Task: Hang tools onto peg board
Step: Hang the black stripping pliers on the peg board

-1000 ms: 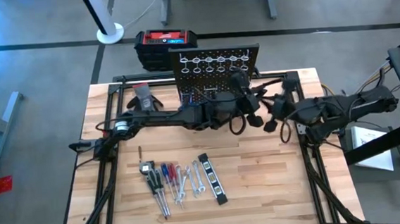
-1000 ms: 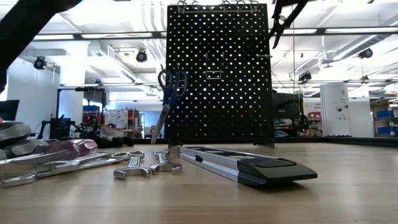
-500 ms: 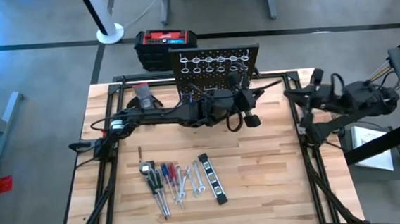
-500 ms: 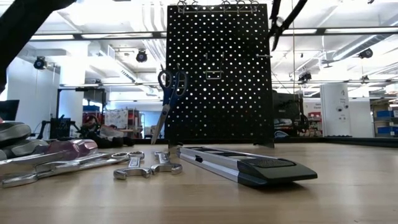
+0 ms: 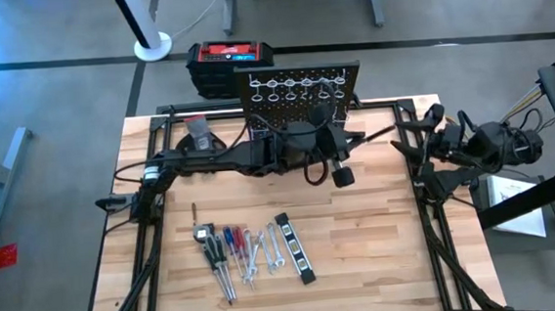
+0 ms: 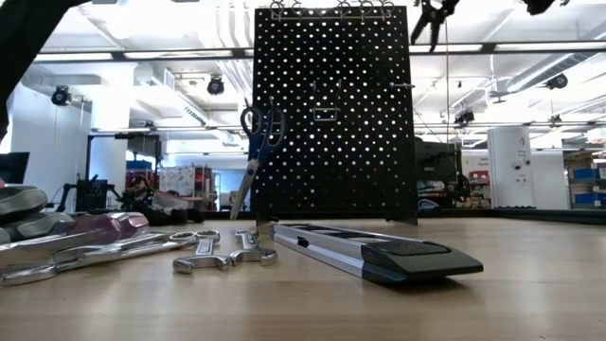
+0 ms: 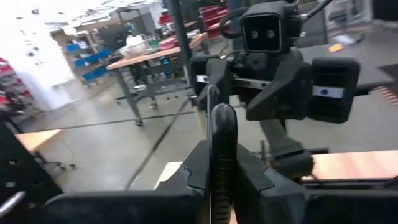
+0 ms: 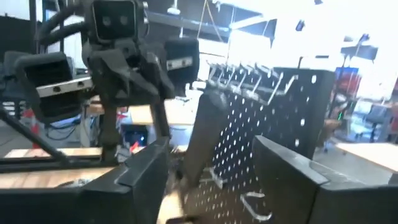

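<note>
A red-topped black box [image 5: 231, 61] is seen on the grey floor just behind the wooden table [image 5: 381, 236]. Grey-black work gloves [image 5: 198, 134] are laid on the table's far left part. A white stand base [image 5: 152, 47] is placed on the floor left of the box. Shelving, workbenches and ceiling lights are visible beyond the table in the low view

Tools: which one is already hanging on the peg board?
The blue-handled scissors hang on the peg board; the wrenches and level bar lie on the table.
</note>
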